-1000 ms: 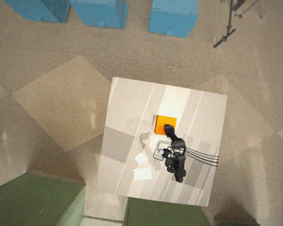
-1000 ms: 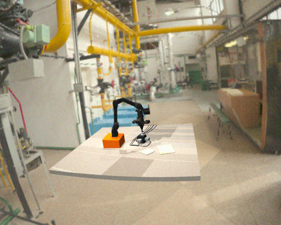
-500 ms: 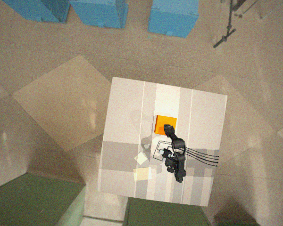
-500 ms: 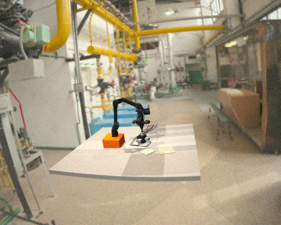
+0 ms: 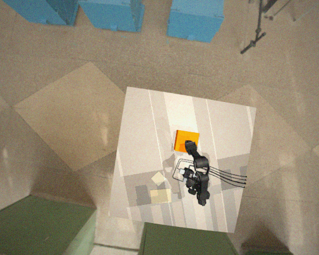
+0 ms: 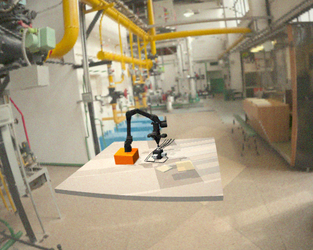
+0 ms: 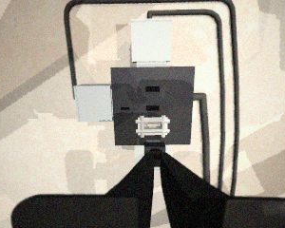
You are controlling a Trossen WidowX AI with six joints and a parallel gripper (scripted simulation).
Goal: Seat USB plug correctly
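Observation:
The power cube is a dark block on the table, its top facing the wrist camera. Its top shows slot-like sockets and one socket with a raised white frame. My gripper points down over the cube and is shut on the USB plug, a small dark piece at the fingertips. In the wrist view the plug appears just below the white frame, near the cube's lower edge. It looks clear of the socket; its height above the cube and its metal end are hidden. The fingertips are hidden in the top view.
Pale plugs stick out of the cube's sides. Black cables loop around it and run off to one side. Two cream sheets lie nearby. The arm stands on an orange block.

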